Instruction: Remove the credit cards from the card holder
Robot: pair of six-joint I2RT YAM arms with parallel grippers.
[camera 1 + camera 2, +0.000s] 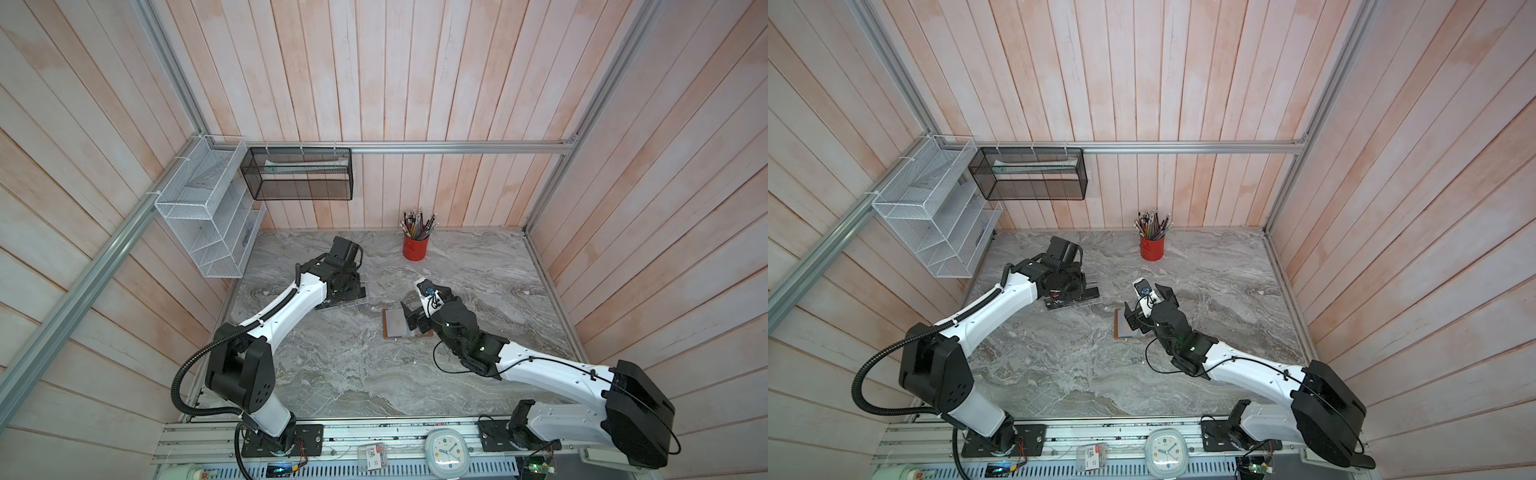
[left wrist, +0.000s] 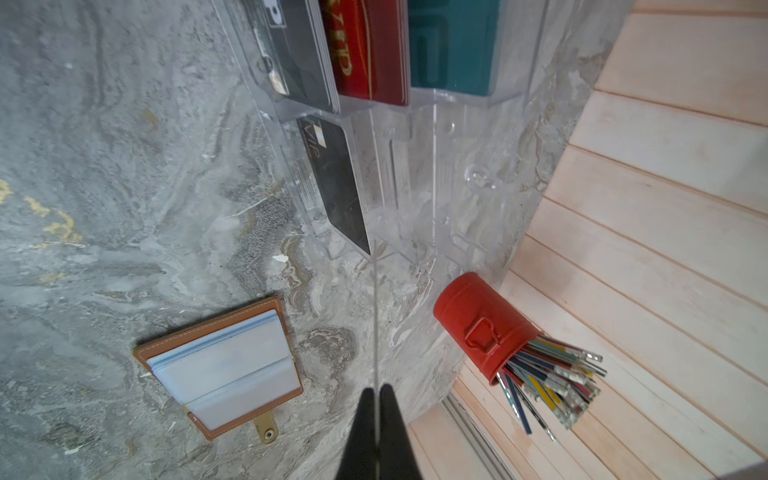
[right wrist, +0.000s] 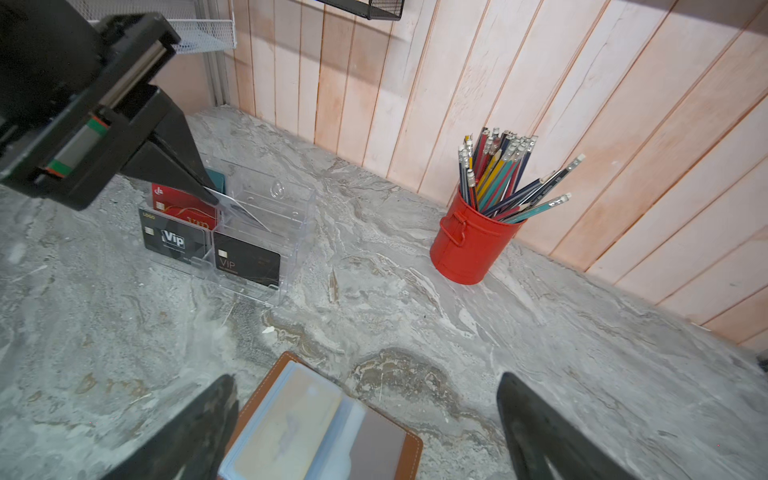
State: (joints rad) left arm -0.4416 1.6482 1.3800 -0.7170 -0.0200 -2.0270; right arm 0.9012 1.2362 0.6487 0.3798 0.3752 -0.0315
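Left gripper (image 3: 211, 197) pinches whitish card (image 3: 235, 206); right gripper (image 3: 365, 378) wide open

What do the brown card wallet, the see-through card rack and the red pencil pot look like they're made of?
Tan-brown card holder: leather or imitation leather, matte, with pale stitching along its edge.
Clear tiered card rack: acrylic-like plastic, glossy, see-through with bright edges.
Red pencil pot: probably painted metal, given its ridged wall and small handle.

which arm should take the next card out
Right: the right hand hangs open over the open card holder; the left hand is shut on a whitish card at the acrylic rack.
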